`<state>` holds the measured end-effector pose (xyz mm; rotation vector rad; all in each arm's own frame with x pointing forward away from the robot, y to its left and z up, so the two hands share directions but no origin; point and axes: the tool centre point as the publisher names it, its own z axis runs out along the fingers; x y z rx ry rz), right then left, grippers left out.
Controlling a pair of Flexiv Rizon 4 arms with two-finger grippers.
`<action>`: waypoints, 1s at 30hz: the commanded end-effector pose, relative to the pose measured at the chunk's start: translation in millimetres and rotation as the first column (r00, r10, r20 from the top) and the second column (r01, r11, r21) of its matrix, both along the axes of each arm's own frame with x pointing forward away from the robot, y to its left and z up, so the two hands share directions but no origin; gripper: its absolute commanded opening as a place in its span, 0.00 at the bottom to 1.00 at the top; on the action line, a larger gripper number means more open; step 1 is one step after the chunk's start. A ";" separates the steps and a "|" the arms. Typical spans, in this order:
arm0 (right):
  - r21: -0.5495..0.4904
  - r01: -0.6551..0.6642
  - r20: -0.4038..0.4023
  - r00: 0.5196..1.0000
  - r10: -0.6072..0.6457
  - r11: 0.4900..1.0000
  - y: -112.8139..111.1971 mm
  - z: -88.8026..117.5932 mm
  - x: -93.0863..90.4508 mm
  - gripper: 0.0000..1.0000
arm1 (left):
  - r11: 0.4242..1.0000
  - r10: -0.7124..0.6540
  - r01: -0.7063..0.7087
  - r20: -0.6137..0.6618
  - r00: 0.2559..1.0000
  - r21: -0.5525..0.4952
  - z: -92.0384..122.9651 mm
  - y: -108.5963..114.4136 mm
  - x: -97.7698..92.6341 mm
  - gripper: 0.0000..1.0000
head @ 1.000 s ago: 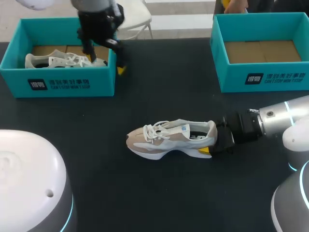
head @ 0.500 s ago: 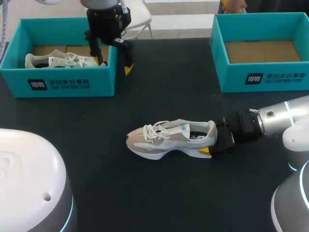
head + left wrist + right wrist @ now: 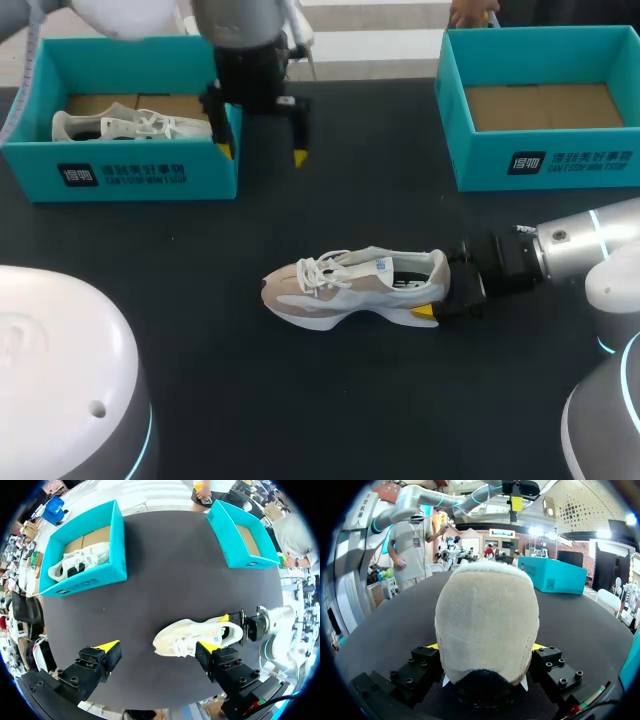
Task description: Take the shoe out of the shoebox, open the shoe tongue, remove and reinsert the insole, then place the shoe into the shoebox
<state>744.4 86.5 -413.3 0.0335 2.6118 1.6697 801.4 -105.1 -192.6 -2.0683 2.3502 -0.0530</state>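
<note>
Beige-and-white shoe [image 3: 350, 288] on a black table [image 3: 300, 400]; teal shoebox [image 3: 120, 150] beside the yellow-tipped black left pincer [image 3: 262, 153].

The beige and white low sneaker [image 3: 350, 288] has a soft, napped, suede-like heel, woven cloth laces and a smooth, matt white sole. The black table [image 3: 330, 400] looks matt and faintly grainy. Both teal rectangular shoeboxes [image 3: 150, 178] [image 3: 545, 162] are smooth card, their floors bare brown cardboard. The right gripper [image 3: 487, 650] has matt black fingers [image 3: 417, 667] with bolt heads set in; the rounded white arm casing [image 3: 60, 370] looks like glossy plastic.
</note>
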 end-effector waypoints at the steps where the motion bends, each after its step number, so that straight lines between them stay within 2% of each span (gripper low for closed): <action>1: -0.003 0.002 0.000 1.000 -0.002 1.000 4.8 -4.2 -0.3 0.00 | 0.999 0.026 -0.025 -0.026 0.999 0.044 -10.4 -22.5 -10.0 1.00; 5: -0.003 0.002 0.000 1.000 -0.002 1.000 4.8 -4.2 -0.3 0.00 | 0.995 0.059 -0.054 -0.065 0.996 0.078 -21.0 -40.9 -23.6 1.00; 10: -0.003 0.002 0.000 1.000 -0.002 1.000 4.8 -4.2 -0.3 0.00 | 0.987 0.094 -0.086 -0.054 0.994 0.136 -34.2 -63.8 -42.1 1.00; 17: -0.003 0.002 0.000 1.000 -0.002 1.000 4.8 -4.2 -0.3 0.00 | 0.982 0.099 -0.094 -0.024 0.995 0.162 -38.9 -84.3 -62.1 1.00; 24: -0.003 0.002 0.000 1.000 -0.002 1.000 4.8 -4.2 -0.3 0.00 | 0.978 0.147 -0.144 -0.009 0.989 0.151 -47.6 -99.1 -72.1 1.00; 30: -0.003 0.002 0.000 1.000 -0.002 1.000 4.8 -4.2 -0.3 0.00 | 0.978 0.148 -0.147 0.005 0.989 0.148 -67.5 -112.1 -78.6 1.00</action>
